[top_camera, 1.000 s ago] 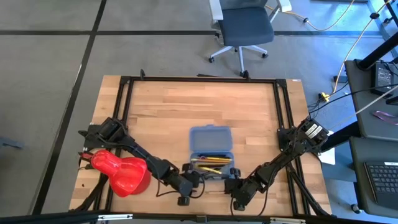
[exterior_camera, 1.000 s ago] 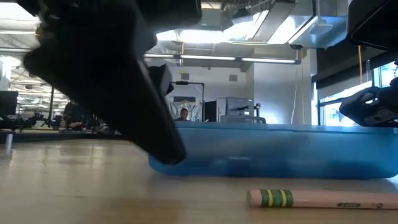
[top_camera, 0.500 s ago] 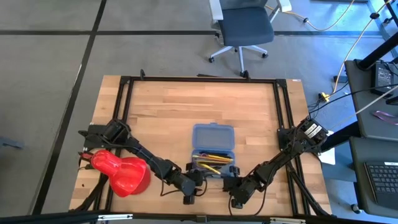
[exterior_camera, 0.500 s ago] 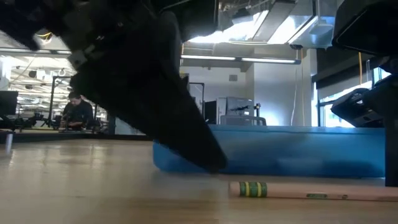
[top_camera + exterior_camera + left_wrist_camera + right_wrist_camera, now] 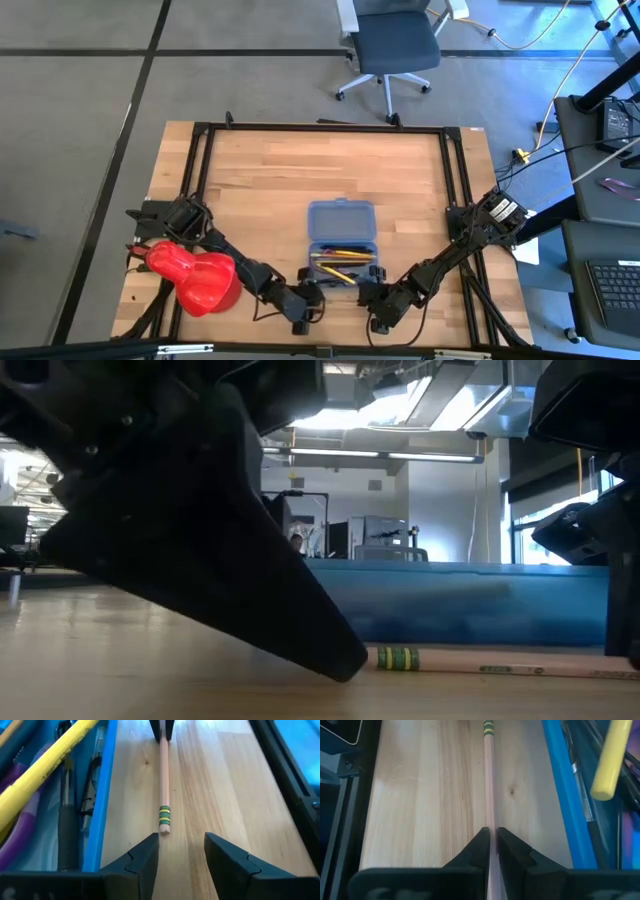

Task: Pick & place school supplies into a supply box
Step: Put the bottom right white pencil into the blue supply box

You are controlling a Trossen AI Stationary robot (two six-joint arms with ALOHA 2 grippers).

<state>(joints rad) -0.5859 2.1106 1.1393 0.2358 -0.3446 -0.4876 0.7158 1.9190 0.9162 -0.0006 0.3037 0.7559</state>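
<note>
A plain wood pencil (image 5: pixel 500 661) with a green and yellow band lies on the table along the near side of the blue supply box (image 5: pixel 340 238). The box stands open and holds yellow and black pens and purple scissors. My right gripper (image 5: pixel 491 842) is shut on the pencil, right of it. My left gripper (image 5: pixel 180 851) is open, tilted down toward the table. Its fingertips stand just short of the pencil's banded end (image 5: pixel 164 817) without touching it. In the high view the two grippers, left (image 5: pixel 305 305) and right (image 5: pixel 367 300), face each other. My right gripper pinches the pencil's shaft (image 5: pixel 490 817) between its two fingers, toward the end away from the green band. It comes tilted down from the table's right, with the fingers lying along the pencil. The pencil points toward the left gripper and lies flat on the table (image 5: pixel 470 663).
A big glossy red blob-shaped object (image 5: pixel 195 278) sits on the table's near left, beside the left arm. A black frame (image 5: pixel 455 190) runs around the table top. Bare wood lies beyond the box toward the far edge.
My right gripper has moved toward the table's left, sliding the pencil along the table with it, so the banded end now lies nearer my left gripper. My left gripper has shifted a little toward the pencil and the near edge.
</note>
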